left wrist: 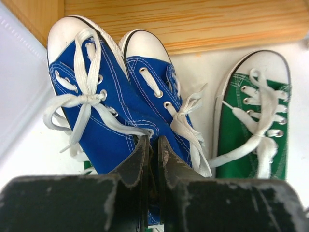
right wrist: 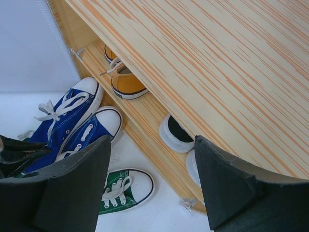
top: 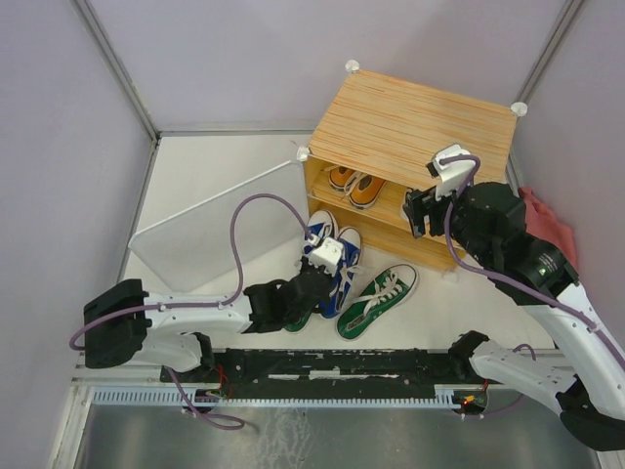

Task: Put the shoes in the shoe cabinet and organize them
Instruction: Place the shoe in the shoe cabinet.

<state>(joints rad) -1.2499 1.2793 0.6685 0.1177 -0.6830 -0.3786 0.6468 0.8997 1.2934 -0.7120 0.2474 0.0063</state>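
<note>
Two blue shoes (top: pixel 330 256) (left wrist: pixel 96 116) lie side by side on the white floor, toes toward the shoe cabinet (top: pixel 410 122) (right wrist: pixel 217 58). My left gripper (top: pixel 318 283) (left wrist: pixel 153 145) is shut on their inner collars, blue canvas pinched between the jaws. To their right lies a green shoe (top: pixel 379 298) (left wrist: pixel 253 130) (right wrist: pixel 126 191). An orange pair (top: pixel 354 186) (right wrist: pixel 126 83) sits on the cabinet's shelf. A black shoe's white heel (right wrist: pixel 175 134) shows further right. Above the cabinet's front edge hangs my right gripper (top: pixel 420 213) (right wrist: pixel 150 140), open and holding nothing.
The pale door panel (top: pixel 210 230) stands swung out to the cabinet's left. A sliver of another green shoe (top: pixel 297 323) peeks from under the left arm. A pink cloth (top: pixel 549 223) lies right of the cabinet. Grey walls close in on both sides.
</note>
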